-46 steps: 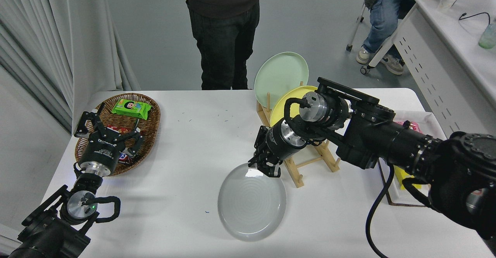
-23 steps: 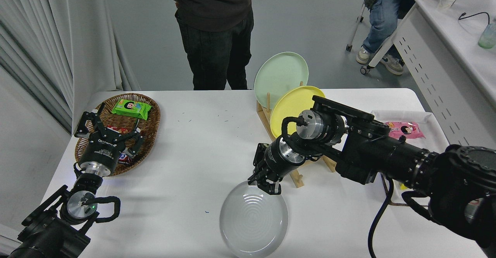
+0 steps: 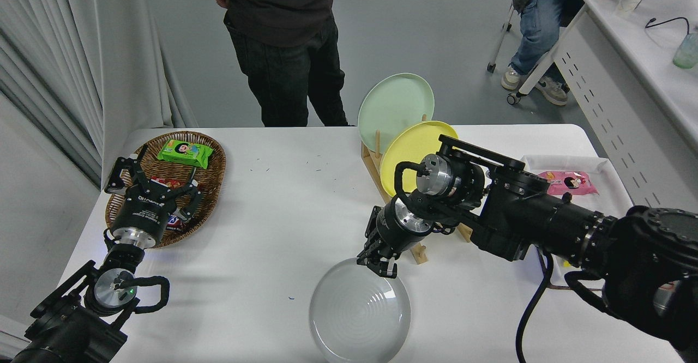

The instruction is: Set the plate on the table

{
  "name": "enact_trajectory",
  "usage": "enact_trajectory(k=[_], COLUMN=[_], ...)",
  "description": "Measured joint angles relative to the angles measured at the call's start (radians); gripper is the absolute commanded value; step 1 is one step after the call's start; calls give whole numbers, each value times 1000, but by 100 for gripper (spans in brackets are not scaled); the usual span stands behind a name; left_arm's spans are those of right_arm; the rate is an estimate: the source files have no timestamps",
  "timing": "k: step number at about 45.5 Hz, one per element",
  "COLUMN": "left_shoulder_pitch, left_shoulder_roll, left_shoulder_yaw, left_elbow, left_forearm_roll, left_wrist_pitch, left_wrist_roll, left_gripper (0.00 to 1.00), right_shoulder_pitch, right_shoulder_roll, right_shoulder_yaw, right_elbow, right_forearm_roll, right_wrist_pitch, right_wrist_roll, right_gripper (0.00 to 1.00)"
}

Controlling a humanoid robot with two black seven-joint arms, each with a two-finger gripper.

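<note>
The pale grey plate (image 3: pixel 360 311) lies low on the white table (image 3: pixel 272 216), close to its front edge. My right gripper (image 3: pixel 381 267) reaches down from the right and sits at the plate's far right rim, shut on it. The plate looks nearly flat against the tabletop. My left gripper (image 3: pixel 152 186) stays parked at the lower left over a basket, its fingers spread open and holding nothing.
A wooden rack (image 3: pixel 417 251) behind my right arm holds a mint-green plate (image 3: pixel 395 104) and a yellow plate (image 3: pixel 409 145). A wicker basket (image 3: pixel 210 180) with a green packet (image 3: pixel 184 152) stands far left. A white tray (image 3: pixel 611 175) lies at the right. A person (image 3: pixel 283 47) stands at the far side.
My right gripper has lowered the plate toward the front edge and shifted slightly right. The plate has tipped flatter. The person at the far side has stepped left.
</note>
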Motion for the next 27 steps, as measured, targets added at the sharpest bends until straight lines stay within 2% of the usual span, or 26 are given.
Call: enact_trajectory(k=[27], left_shoulder_pitch=[0], left_shoulder_roll=[0], left_shoulder_yaw=[0], left_elbow=[0], left_forearm_roll=[0], left_wrist_pitch=[0], left_wrist_roll=[0], left_gripper=[98], right_shoulder_pitch=[-12], right_shoulder_roll=[0], right_shoulder_yaw=[87], right_elbow=[3], right_forearm_roll=[-62], right_wrist_pitch=[-5], right_wrist_roll=[0], right_gripper=[0])
